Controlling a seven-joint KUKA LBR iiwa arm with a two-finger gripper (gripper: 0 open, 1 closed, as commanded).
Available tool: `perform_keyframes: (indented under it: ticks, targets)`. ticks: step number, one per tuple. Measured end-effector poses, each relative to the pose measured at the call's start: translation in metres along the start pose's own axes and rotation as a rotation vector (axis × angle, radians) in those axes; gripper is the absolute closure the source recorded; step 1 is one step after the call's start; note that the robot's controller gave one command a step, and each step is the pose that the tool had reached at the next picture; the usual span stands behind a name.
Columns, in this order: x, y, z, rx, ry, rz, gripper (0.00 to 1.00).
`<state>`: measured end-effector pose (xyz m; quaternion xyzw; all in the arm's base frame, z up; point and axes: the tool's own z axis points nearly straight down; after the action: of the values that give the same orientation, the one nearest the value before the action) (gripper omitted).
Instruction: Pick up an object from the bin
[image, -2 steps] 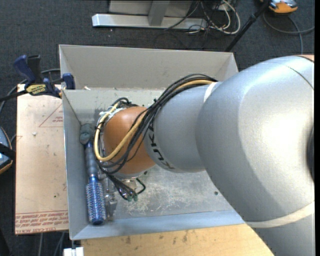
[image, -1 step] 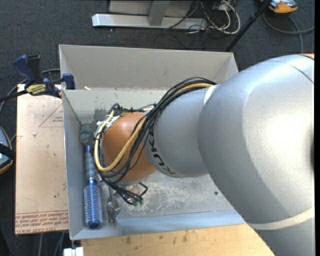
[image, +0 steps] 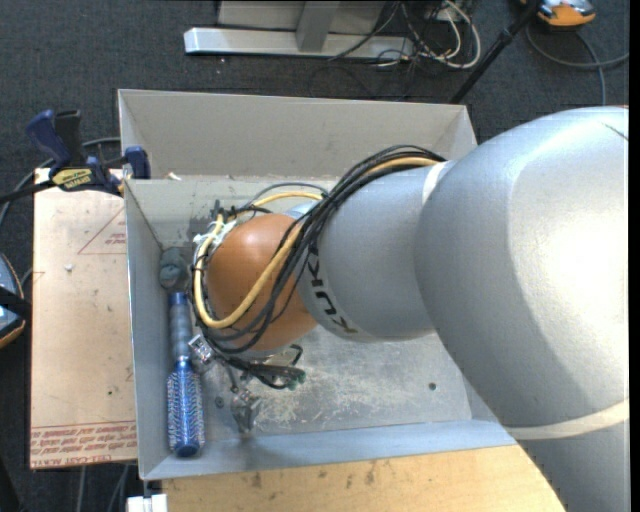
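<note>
The grey bin (image: 390, 395) is holding a blue hairbrush (image: 185, 410), probably light and stiff, best taken by its handle. I cannot tell the gripper's (image: 241, 405) opening.

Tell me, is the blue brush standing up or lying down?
Lying down. The blue brush lies flat on the floor along the left wall of the bin, its bristle end toward the near corner.

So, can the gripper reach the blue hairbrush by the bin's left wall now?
Probably yes: the blue hairbrush lies uncovered, with the gripper just beside it; yet the bin's left wall, close against it, may hinder.
</note>
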<state>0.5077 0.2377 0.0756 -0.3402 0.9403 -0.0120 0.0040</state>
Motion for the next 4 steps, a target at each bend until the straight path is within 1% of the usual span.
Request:
perform_keyframes:
  ticks: [1, 2, 3, 4]
  targets:
    - [0.045, -0.044, -0.052, -0.022, -0.004, -0.017, 0.00]
    - [0.048, -0.142, -0.115, -0.018, -0.008, 0.093, 0.00]
    - [0.000, -0.145, -0.018, -0.027, -0.005, -0.242, 0.00]
    - [-0.030, -0.087, -0.095, -0.024, -0.016, -0.224, 0.00]
